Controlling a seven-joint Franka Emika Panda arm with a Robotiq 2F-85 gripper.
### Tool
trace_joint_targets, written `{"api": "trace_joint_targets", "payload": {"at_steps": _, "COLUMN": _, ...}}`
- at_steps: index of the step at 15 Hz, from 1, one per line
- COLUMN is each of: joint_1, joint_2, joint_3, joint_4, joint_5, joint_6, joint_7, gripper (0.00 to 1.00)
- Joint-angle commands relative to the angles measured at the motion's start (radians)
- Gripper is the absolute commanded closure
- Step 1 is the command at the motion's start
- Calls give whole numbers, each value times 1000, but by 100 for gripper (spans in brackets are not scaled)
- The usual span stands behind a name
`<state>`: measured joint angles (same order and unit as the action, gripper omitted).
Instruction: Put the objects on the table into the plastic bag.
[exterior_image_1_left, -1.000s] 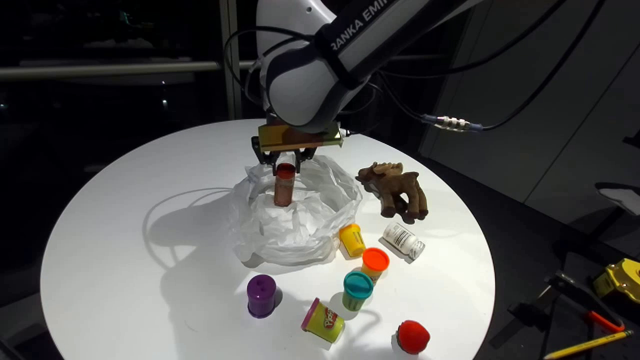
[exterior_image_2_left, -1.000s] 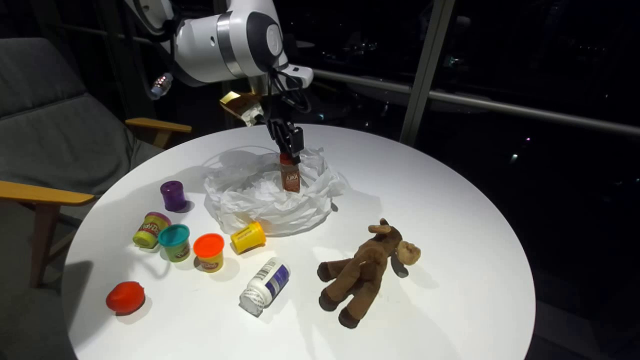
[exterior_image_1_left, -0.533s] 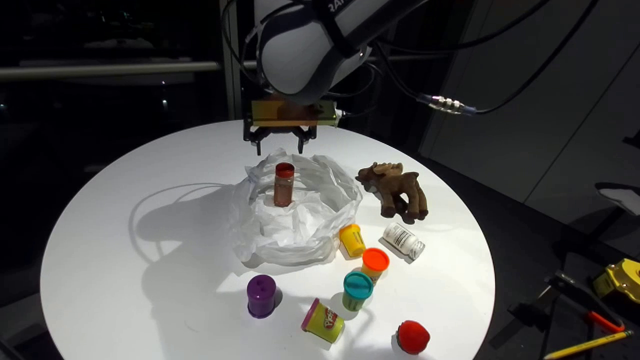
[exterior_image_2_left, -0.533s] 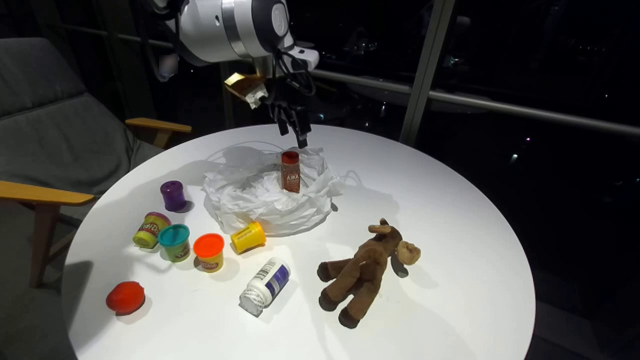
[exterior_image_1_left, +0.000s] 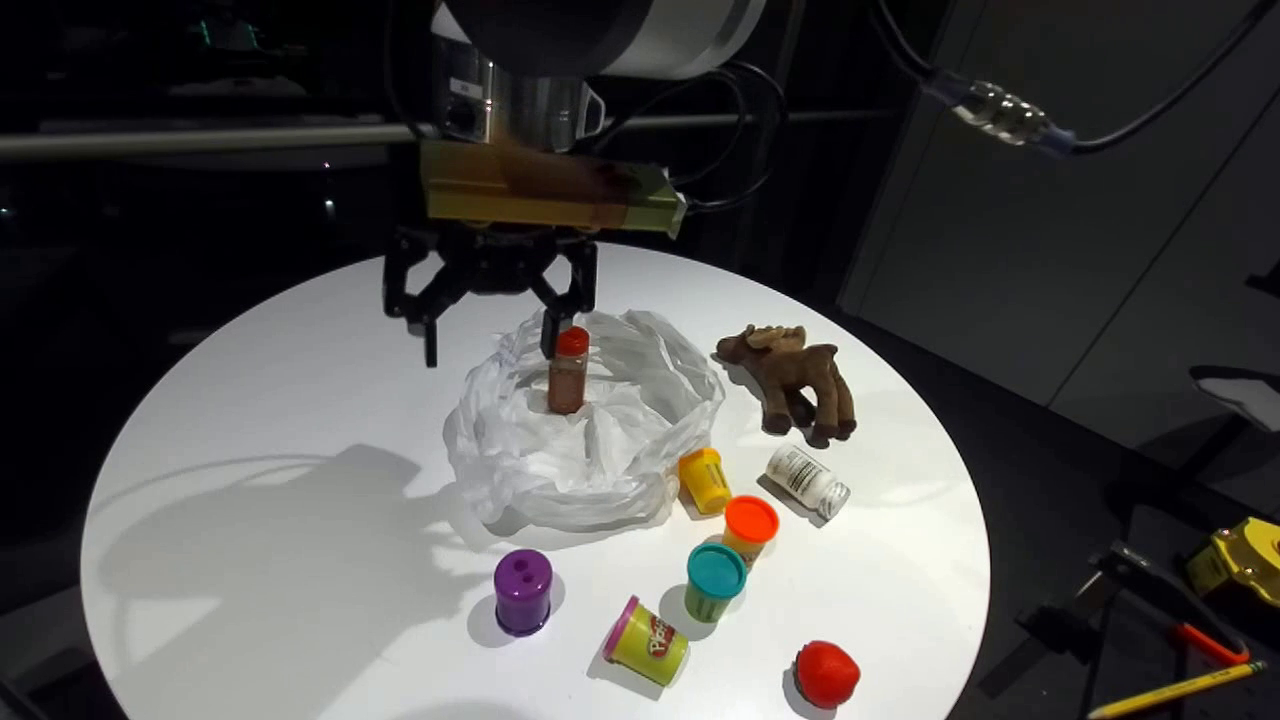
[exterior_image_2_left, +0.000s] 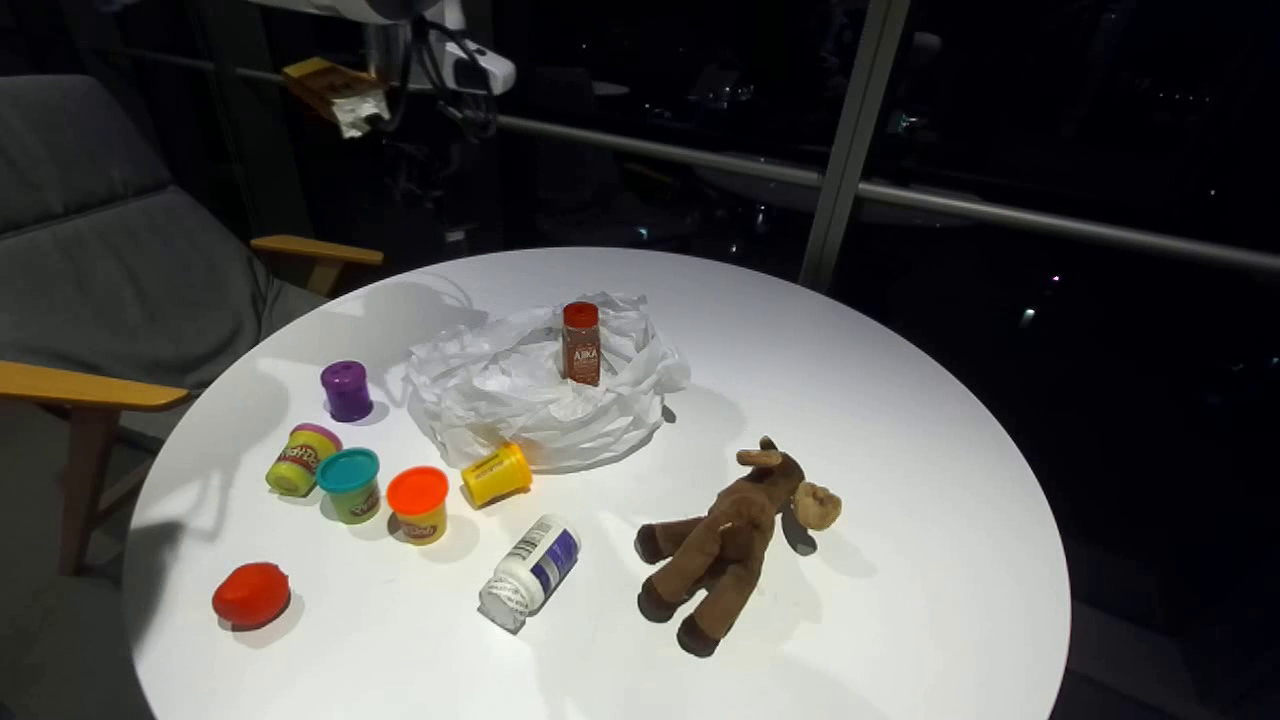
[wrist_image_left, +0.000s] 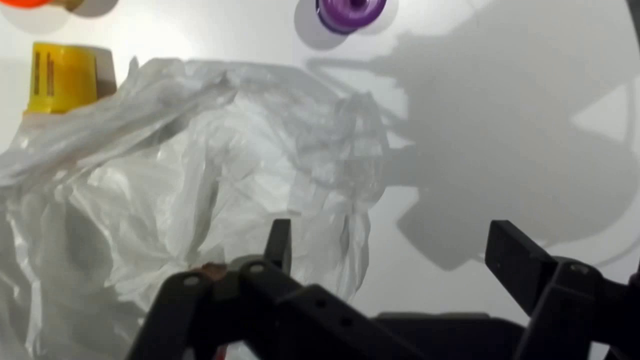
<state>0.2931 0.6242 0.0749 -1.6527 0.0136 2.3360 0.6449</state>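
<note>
Eight things are loose on the round white tabletop (exterior_image_2_left: 900, 560): a purple plastic cylinder (exterior_image_2_left: 346, 392), a yellow-green tub with a magenta lid (exterior_image_2_left: 303, 462), a teal-lidded tub (exterior_image_2_left: 349, 487), an orange-lidded tub (exterior_image_2_left: 419, 505), an all-yellow tub (exterior_image_2_left: 498, 475), a white plastic bottle (exterior_image_2_left: 533, 570), a brown plush moose (exterior_image_2_left: 725, 550) and a rounded red toy (exterior_image_2_left: 251, 595). A clear red-capped jar (exterior_image_2_left: 581, 345) stands upright inside the wrinkled, translucent plastic bag (exterior_image_2_left: 560, 440). The black fingers (wrist_image_left: 520, 267) are spread above the bag's edge, nothing between them.

Crumpled film looks like poor footing for the jar; a tub dropped against it, or a tug on the bag, could tip it. The all-yellow tub lies on its side just beside the film, perhaps touching, so grasping it may pinch plastic and drag the bag. The moose's legs might catch the soft rim and fold it inward.
</note>
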Motion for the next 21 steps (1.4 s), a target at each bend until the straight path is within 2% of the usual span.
{"api": "trace_joint_targets", "payload": {"at_steps": 1, "joint_1": 38, "joint_2": -79, "joint_3": 42, "joint_4": -175, "joint_5": 57, "joint_6": 29, "joint_7": 5, "gripper": 0}}
{"api": "trace_joint_targets", "payload": {"at_steps": 5, "joint_1": 70, "joint_2": -41, "joint_3": 74, "joint_4": -254, "joint_5": 123, "joint_6": 62, "joint_7": 21, "gripper": 0}}
{"api": "trace_joint_targets", "payload": {"at_steps": 11, "joint_1": 107, "joint_2": -1, "joint_3": 36, "joint_4": -319, "joint_5": 102, "joint_6": 227, "joint_7": 89, "gripper": 0}}
{"api": "trace_joint_targets", "payload": {"at_steps": 19, "joint_1": 139, "joint_2": 71, "joint_3": -28, "joint_4": -295, "joint_5": 85, "joint_6": 324, "joint_7": 115, "gripper": 0}}
{"api": "trace_joint_targets", "payload": {"at_steps": 20, "joint_1": 144, "joint_2": 76, "joint_3": -33, "joint_4": -290, "joint_5": 82, "joint_6": 335, "joint_7": 116, "gripper": 14}}
{"api": "trace_joint_targets", "payload": {"at_steps": 21, "joint_1": 144, "joint_2": 79, "joint_3": -34, "joint_4": -286, "joint_5": 84, "joint_6": 341, "joint_7": 114, "gripper": 22}}
